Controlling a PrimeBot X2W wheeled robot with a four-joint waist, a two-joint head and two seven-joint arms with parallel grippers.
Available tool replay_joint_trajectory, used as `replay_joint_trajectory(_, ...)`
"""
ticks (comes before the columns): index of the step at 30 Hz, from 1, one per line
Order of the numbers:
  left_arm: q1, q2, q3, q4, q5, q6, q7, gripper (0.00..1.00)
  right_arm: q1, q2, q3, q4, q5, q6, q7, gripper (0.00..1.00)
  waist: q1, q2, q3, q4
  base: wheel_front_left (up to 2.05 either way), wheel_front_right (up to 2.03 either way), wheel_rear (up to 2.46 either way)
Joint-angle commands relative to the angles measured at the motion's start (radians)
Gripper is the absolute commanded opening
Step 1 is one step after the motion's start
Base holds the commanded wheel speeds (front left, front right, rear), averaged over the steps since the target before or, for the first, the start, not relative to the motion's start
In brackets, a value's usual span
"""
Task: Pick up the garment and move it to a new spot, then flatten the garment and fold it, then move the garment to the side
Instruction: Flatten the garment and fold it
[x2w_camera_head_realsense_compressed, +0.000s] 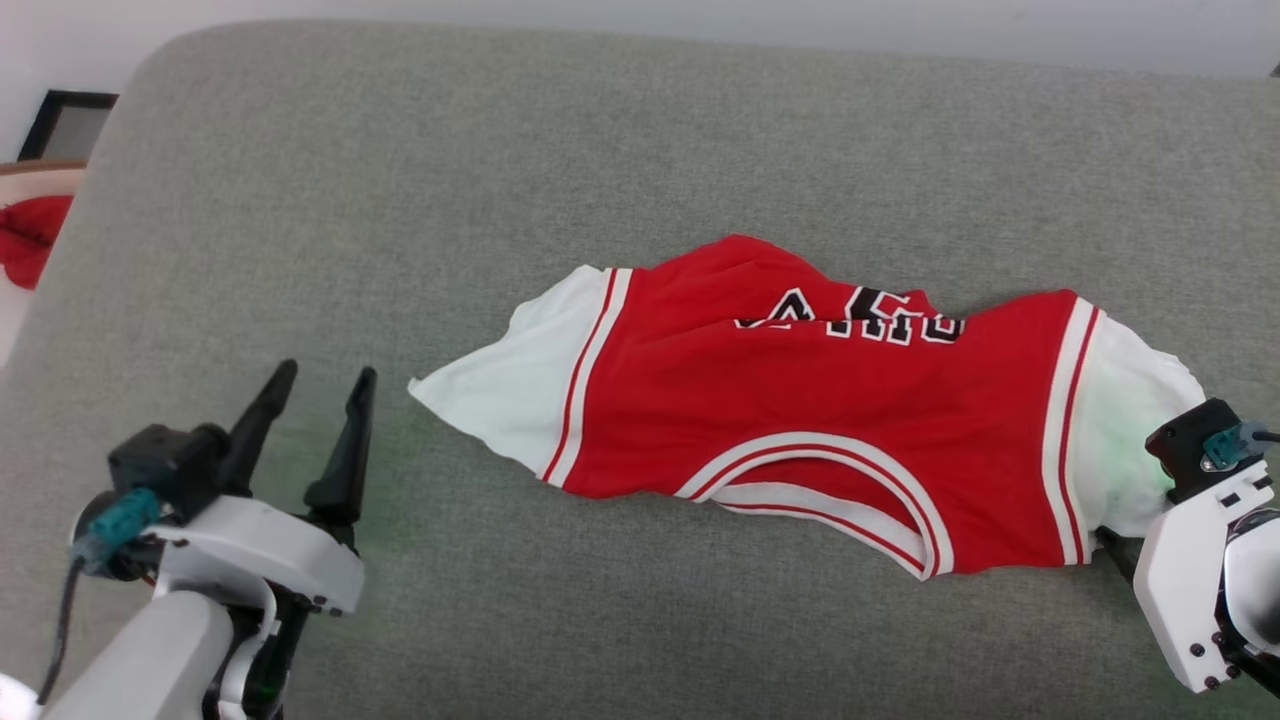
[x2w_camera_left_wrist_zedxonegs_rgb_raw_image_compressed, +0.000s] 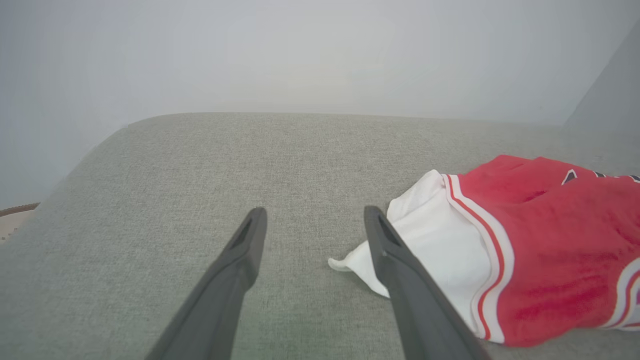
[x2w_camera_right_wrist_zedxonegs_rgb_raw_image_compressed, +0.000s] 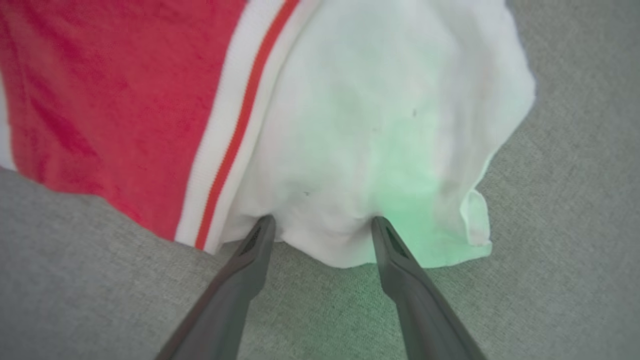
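Slippage is to be feared first. The garment (x2w_camera_head_realsense_compressed: 800, 420) is a thin, slack knit, and at its right end the white sleeve is laid in a soft lobe. A single layer may be pinched there and the rest left to drag and bunch.

The right tool (x2w_camera_right_wrist_zedxonegs_rgb_raw_image_compressed: 322, 220) is spread wide and nothing is held by it. Its tips are met by the near edge of that lobe, though whether they lie under the cloth or merely against it cannot be told. The left tool (x2w_camera_head_realsense_compressed: 329, 370) is likewise spread wide and empty. It is seen just beside the pointed white corner (x2w_camera_left_wrist_zedxonegs_rgb_raw_image_compressed: 350, 262) at the garment's left end, not touching it. If one end is raised before the other is caught, the jersey could be pulled askew and fresh creases made.

The garment is laid crumpled on the grey cushion (x2w_camera_head_realsense_compressed: 600, 150), right of the middle, with its length run from left to right and the neck opening turned toward the robot. A ridge is raised along its far side, where the black, white-outlined lettering (x2w_camera_head_realsense_compressed: 850, 315) is partly folded under. Flattening may be hindered unless that fold is drawn out. Bands of white-and-red striped trim (x2w_camera_head_realsense_compressed: 590, 370) are set at both armholes and curved round the neck.

The cushion is padded, round-cornered and covered in a coarse weave, by which dragged cloth may be snagged or held back.
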Motion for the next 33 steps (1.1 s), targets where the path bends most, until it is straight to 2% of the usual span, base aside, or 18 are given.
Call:
replay_joint_trajectory(1, 0.01, -0.003, 0.014, -0.011, 0.007, -0.005, 0.0, 1.0, 0.001, 0.002, 0.004, 0.01, -0.009, -0.001, -0.007, 1.0, 0.0, 0.0, 0.006, 0.005, 0.0, 0.0, 0.0)
replay_joint_trajectory(3, 0.016, -0.003, 0.026, -0.02, 0.009, -0.009, 0.0, 1.0, 0.005, 0.004, 0.014, 0.021, -0.014, -0.001, -0.014, 1.0, 0.0, 0.0, 0.009, 0.007, 0.0, 0.0, 0.0)
replay_joint_trajectory(4, 0.017, 0.0, 0.031, -0.025, 0.013, -0.011, 0.0, 1.0, 0.005, 0.009, 0.016, 0.029, -0.013, -0.001, -0.022, 0.83, 0.0, 0.0, 0.01, 0.008, 0.0, 0.0, 0.0)
replay_joint_trajectory(5, 0.018, 0.003, 0.035, -0.028, 0.013, -0.013, 0.0, 1.0, 0.007, 0.009, 0.022, 0.039, -0.018, -0.001, -0.018, 0.45, 0.0, 0.0, 0.011, 0.008, 0.0, 0.0, 0.0)
replay_joint_trajectory(6, 0.015, 0.008, 0.037, -0.032, 0.022, -0.013, 0.0, 1.0, 0.008, 0.006, 0.027, 0.046, -0.021, -0.001, -0.016, 0.27, 0.0, 0.0, 0.012, 0.008, 0.0, 0.0, 0.0)
replay_joint_trajectory(8, 0.01, 0.016, 0.036, -0.039, 0.03, -0.018, 0.0, 1.0, 0.004, 0.008, 0.026, 0.057, -0.025, -0.001, -0.022, 0.0, 0.0, 0.0, 0.013, 0.007, 0.0, 0.0, 0.0)
replay_joint_trajectory(11, -0.004, 0.039, 0.025, -0.053, 0.051, -0.033, 0.007, 1.0, 0.009, 0.001, 0.021, 0.064, -0.031, -0.001, -0.023, 0.0, 0.0, 0.0, 0.011, 0.002, 0.0, 0.0, 0.0)
replay_joint_trajectory(14, -0.033, 0.093, -0.009, -0.07, 0.097, -0.067, 0.039, 1.0, 0.013, 0.003, 0.02, 0.06, -0.023, -0.001, -0.024, 0.0, 0.0, 0.0, 0.007, -0.005, 0.0, 0.0, 0.0)
replay_joint_trajectory(15, -0.049, 0.116, -0.026, -0.077, 0.118, -0.091, 0.059, 1.0, 0.011, 0.005, 0.017, 0.06, -0.022, -0.001, -0.023, 0.0, 0.0, 0.0, 0.007, -0.007, 0.0, 0.0, 0.0)
replay_joint_trajectory(18, -0.105, 0.19, -0.103, -0.1, 0.144, -0.2, 0.162, 1.0, 0.002, 0.007, 0.017, 0.062, -0.019, -0.001, -0.017, 0.0, 0.0, 0.0, 0.01, -0.011, 0.0, 0.0, 0.0)
replay_joint_trajectory(20, -0.172, 0.257, -0.151, -0.115, 0.165, -0.23, 0.246, 1.0, -0.01, 0.007, 0.017, 0.064, -0.019, -0.001, -0.019, 0.0, 0.0, 0.0, 0.014, -0.013, 0.0, 0.0, 0.0)
replay_joint_trajectory(22, -0.222, 0.293, -0.237, -0.148, 0.126, -0.241, 0.343, 1.0, -0.025, 0.011, 0.02, 0.064, -0.02, -0.001, -0.026, 0.0, 0.0, 0.0, 0.019, -0.018, 0.0, 0.0, 0.0)
replay_joint_trajectory(24, -0.297, 0.355, -0.347, -0.21, 0.09, -0.241, 0.417, 1.0, -0.049, 0.019, 0.034, 0.064, -0.024, -0.001, -0.031, 0.0, 0.0, 0.0, 0.028, -0.028, 0.0, 0.0, 0.0)
replay_joint_trajectory(27, -0.417, 0.417, -0.512, -0.281, 0.032, -0.24, 0.485, 1.0, -0.074, 0.027, 0.048, 0.071, -0.028, -0.001, -0.037, 0.0, 0.0, 0.0, 0.044, -0.037, 0.0, 0.0, 0.0)
replay_joint_trajectory(31, -0.562, 0.423, -0.705, -0.28, -0.001, -0.24, 0.507, 1.0, -0.099, 0.037, 0.06, 0.076, -0.035, -0.001, -0.038, 0.0, 0.0, 0.0, 0.066, -0.045, 0.0, 0.0, 0.0)
replay_joint_trajectory(33, -0.617, 0.412, -0.755, -0.26, -0.018, -0.24, 0.509, 1.0, -0.105, 0.042, 0.065, 0.078, -0.041, -0.001, -0.038, 0.0, 0.0, 0.0, 0.075, -0.049, 0.0, 0.0, 0.0)
